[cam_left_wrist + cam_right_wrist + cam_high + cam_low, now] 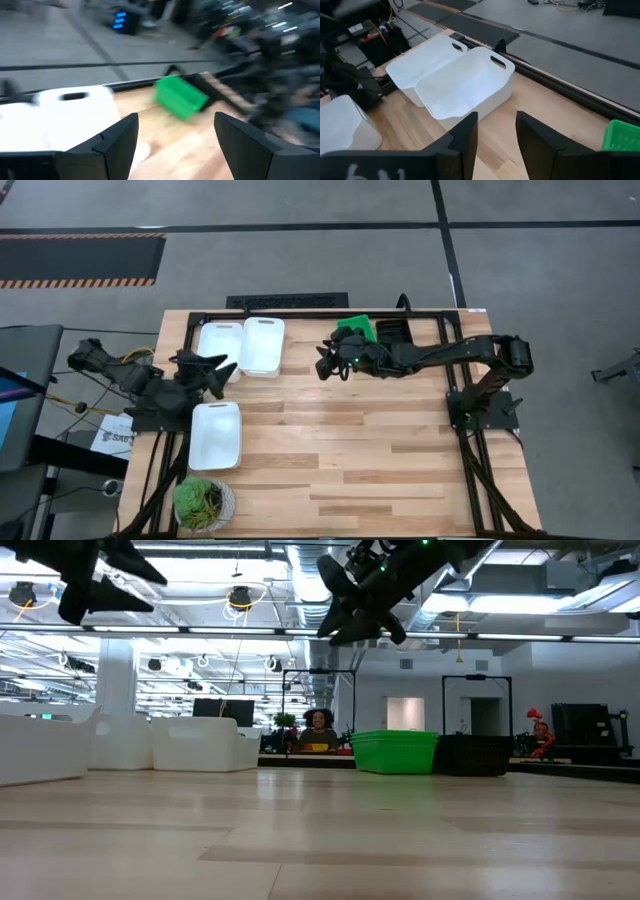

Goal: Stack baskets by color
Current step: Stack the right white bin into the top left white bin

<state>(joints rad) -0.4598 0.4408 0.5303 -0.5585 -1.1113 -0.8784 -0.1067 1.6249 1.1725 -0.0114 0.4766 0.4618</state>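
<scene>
Three white baskets are unstacked: two [262,345] touching at the table's far edge, one [216,435] nearer the plant [204,503]. Green [355,329] and black [476,754] ones sit at the far edge, apparently grouped. Left gripper [212,373] hovers wide open, empty; right gripper [327,367] hovers partly open, empty. I'd say whites remain.

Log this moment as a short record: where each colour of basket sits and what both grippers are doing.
white baskets: two side by side at the far left of the table; a third apart, nearer the front left
green basket: far edge, centre-right
black basket: beside the green one at the far edge
left gripper: open, empty, raised near the white pair
right gripper: open, empty, raised between the white pair and the green basket
potted plant: front left corner
</scene>
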